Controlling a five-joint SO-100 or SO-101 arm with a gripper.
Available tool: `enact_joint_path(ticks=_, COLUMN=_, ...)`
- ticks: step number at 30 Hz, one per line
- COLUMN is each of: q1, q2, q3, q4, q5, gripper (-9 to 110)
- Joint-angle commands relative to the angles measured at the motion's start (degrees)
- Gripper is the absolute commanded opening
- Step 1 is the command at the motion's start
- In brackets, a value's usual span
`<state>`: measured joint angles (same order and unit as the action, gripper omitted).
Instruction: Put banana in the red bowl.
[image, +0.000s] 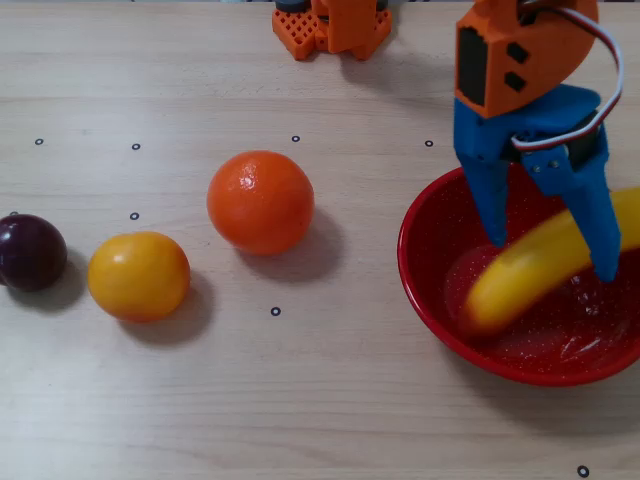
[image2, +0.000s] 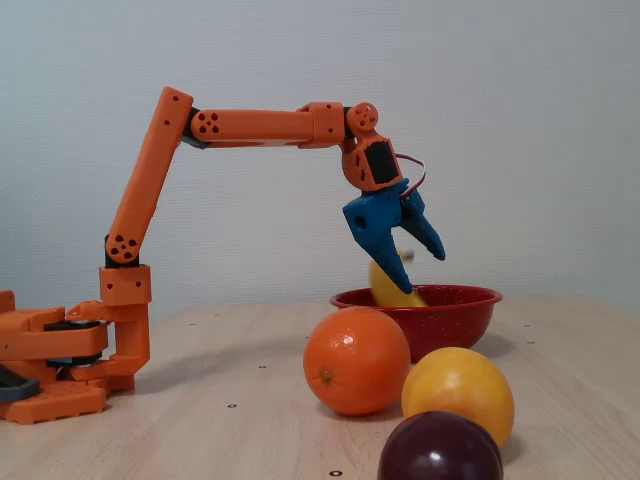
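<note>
The banana (image: 530, 270) lies blurred inside the red bowl (image: 430, 290); gripper (image: 552, 258) fingers spread, straddling it, grip uncertain. Pale wood table (image: 300, 400) with small ring marks, plain whitish wall (image2: 500, 100).

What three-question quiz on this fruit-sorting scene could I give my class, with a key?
1. True or false: the banana lies flat on the table.
2. How many round fruits sit outside the red bowl?
3. Which is nearest the bowl in the overhead view: A) dark plum, B) orange, C) yellow fruit?

Key: 1 false, it is in the bowl; 2 three; 3 B.
</note>
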<state>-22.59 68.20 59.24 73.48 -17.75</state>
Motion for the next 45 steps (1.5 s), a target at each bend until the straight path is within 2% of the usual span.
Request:
enact_joint_path(ticks=1, q1=1.41, q2=4.04, q3=-7.56, q4=-1.85, q5=-0.53, gripper=32)
enact_joint_path(ticks=12, q1=3.34, q2=8.09, q3=-9.67, q4=-2.02, q5=0.09, gripper=0)
enact_joint_path(ticks=27, q1=6.86, q2=16.88, q3=-7.82, q4=0.7, q5=2.46, gripper=0)
enact_joint_path(ticks=37, q1=12.04, q2=28.74, q3=5.54, q4=-0.79, q5=2.81, gripper=0)
enact_joint_path(ticks=45, q1=15.73, q2=40.34, q3=17.67, q4=-1.14, q5=7.73, gripper=0)
